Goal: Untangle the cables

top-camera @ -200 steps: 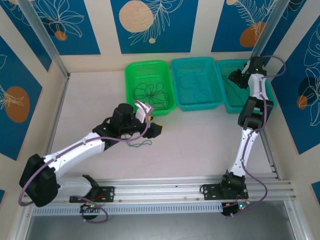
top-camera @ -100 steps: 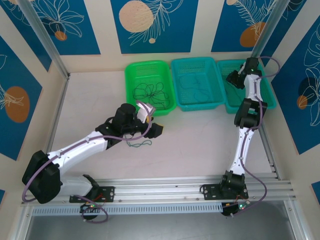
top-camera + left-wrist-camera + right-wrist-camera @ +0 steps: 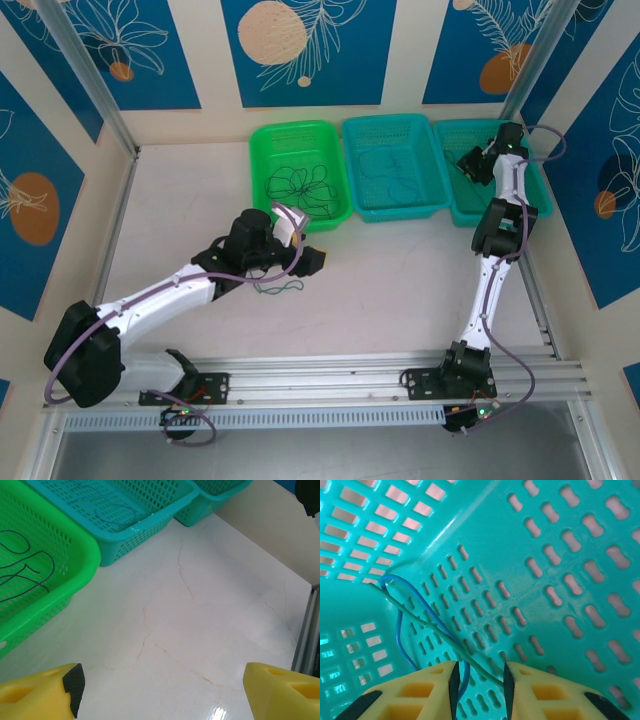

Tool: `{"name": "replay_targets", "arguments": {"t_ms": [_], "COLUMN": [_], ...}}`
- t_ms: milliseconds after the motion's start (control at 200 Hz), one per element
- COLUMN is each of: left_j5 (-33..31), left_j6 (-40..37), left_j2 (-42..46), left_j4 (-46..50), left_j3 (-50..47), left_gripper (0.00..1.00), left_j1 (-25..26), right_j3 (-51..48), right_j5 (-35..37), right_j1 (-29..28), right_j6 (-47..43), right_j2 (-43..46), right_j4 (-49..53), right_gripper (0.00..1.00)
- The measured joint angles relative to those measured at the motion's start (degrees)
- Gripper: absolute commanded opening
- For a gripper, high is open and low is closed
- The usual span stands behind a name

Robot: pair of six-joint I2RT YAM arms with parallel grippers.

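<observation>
Cables (image 3: 300, 185) lie mostly in baskets (image 3: 290, 127), one strand (image 3: 280, 288) on the desk (image 3: 400, 280); left gripper (image 3: 160, 680) jaws stand released, right gripper (image 3: 479, 680) jaws narrowly apart around two strands (image 3: 415, 619).

No writing, number, label or brand mark can be read anywhere. The blue wall panels (image 3: 340, 60) carry only drawn white leaves and pale orange circles, with no lettering on them.

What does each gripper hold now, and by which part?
Nothing firmly. A blue cable and a green cable run between the parted jaws of the right gripper, not pinched; the left gripper stands open, empty.
</observation>
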State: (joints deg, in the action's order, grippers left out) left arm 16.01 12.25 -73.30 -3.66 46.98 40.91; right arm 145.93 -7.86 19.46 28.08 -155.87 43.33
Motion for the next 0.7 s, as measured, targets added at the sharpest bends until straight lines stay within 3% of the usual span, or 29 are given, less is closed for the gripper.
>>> {"name": "replay_targets", "arguments": {"t_ms": [155,390,700], "left_j5": [-0.2,-0.2,-0.9], "left_j6": [0.0,0.0,0.0], "left_j2": [0.0,0.0,0.0], "left_j4": [-0.2,-0.3,-0.4], "left_j3": [0.0,-0.7,-1.0], "left_gripper": [0.83,0.84,0.84], "left_j1": [0.0,0.0,0.0], "right_j3": [0.0,0.0,0.0], "right_j5": [-0.9,-1.6,-1.7], "right_j1": [-0.4,-0.8,-1.1], "right_j6": [0.0,-0.1,0.0], "right_j2": [0.0,0.0,0.0], "right_j4": [0.0,0.1,1.7], "right_gripper": [0.38,0.24,0.19]}}
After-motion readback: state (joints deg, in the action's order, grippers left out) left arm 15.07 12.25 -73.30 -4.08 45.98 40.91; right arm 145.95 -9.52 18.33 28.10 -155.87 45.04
